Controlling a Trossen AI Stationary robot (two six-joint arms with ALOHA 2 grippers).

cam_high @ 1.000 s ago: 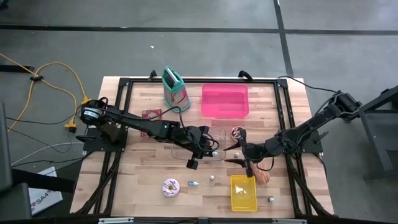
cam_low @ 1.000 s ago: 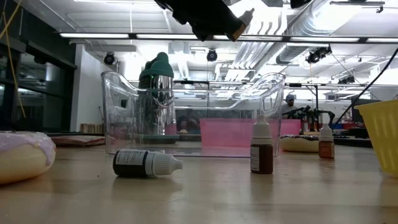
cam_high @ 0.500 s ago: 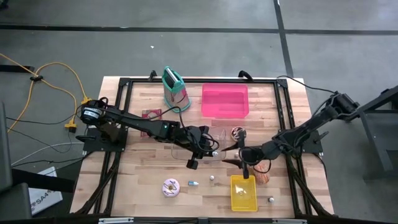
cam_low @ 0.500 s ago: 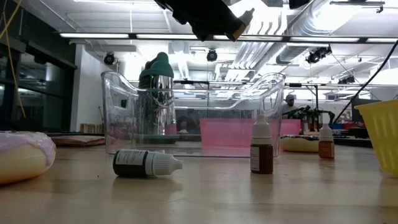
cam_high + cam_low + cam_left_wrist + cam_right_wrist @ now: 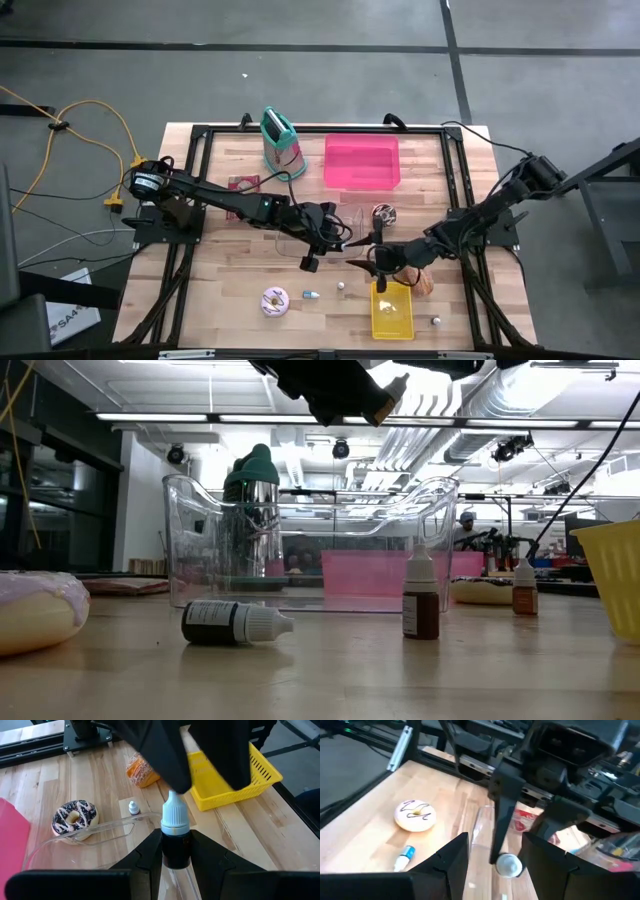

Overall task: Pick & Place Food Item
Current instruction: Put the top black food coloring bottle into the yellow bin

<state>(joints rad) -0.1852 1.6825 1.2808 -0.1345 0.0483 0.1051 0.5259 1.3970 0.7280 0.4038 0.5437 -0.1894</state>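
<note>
Left wrist view: left gripper grips dropper bottle.

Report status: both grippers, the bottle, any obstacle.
Left gripper shut on dropper bottle above clear bin. Right gripper open, facing bottle cap. Nothing between them.

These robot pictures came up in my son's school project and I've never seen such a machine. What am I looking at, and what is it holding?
Two dark robot arms work at a wooden table. One camera looks down from above, one sits at tabletop height, and one rides on each wrist. The left gripper holds a small dark dropper bottle over a clear plastic bin. The right gripper hovers beside it, above a yellow basket. Also on the table: a pink bin, donuts, more bottles.
</note>
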